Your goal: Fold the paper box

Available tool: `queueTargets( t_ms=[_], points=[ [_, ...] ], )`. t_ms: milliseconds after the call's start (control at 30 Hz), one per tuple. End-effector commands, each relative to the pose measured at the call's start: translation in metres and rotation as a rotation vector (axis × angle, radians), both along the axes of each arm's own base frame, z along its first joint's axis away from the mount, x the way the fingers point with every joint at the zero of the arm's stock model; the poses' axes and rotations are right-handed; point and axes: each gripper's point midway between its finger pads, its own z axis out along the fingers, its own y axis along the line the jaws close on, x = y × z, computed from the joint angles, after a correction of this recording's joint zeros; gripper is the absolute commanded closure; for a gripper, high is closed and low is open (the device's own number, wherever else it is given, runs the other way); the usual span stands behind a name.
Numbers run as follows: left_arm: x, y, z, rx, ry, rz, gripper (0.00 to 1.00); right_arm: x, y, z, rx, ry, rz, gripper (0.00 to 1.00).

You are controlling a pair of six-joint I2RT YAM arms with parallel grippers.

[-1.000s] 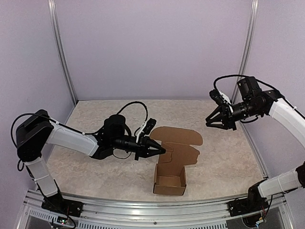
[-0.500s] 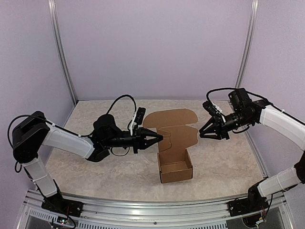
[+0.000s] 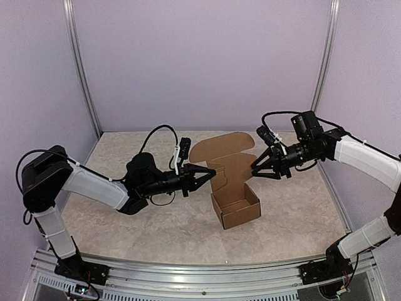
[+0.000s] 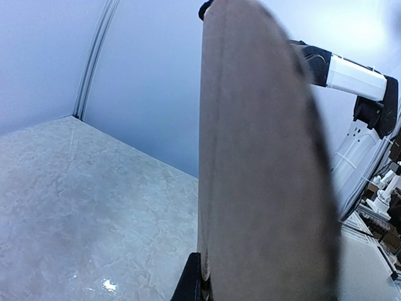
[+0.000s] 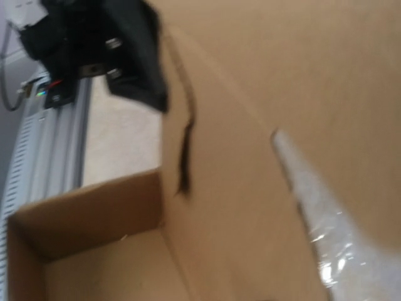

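- The table (image 3: 125, 232) is the same, but the paper box (image 3: 238, 210) does not sit where it did a second ago. It was close to the near edge. Now it is in the middle of the table, a bit farther back and turned a little.
- The big lid (image 3: 222, 149) of the box already stood up off the table behind the open part. Now it is lifted higher and stands tilted over the back of the box.
- The left pincer (image 3: 212, 173) is squeezed tight on the left edge of the lid. It has pulled the lid up and dragged the box along with it.
- The right pincer (image 3: 254, 173) was a little way off to the right. It has come in next to the right edge of the lid. Its two fingers are apart. I cannot tell if they touch the card yet.
- I think this means the lid is ready to be folded down over the open box, with one pincer on each side. The box is not shut yet.
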Motion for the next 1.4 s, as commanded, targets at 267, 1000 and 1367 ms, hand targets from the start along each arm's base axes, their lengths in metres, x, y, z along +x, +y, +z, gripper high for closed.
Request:
queueTargets(
  t_ms=[267,1000,1367],
  points=[
    [0.016,-0.006,0.013,-0.020,0.012,0.115,1.00,0.040,-0.001,0.033,-0.029,-0.139,-0.211,0.66],
    [0.021,-0.021,0.025,-0.065,0.056,0.141,1.00,0.048,0.007,0.003,-0.035,-0.037,-0.212,0.87],
    [0.055,-0.027,0.019,-0.103,0.201,0.331,1.00,0.089,0.002,0.000,-0.123,-0.199,-0.471,0.95]
  ],
)
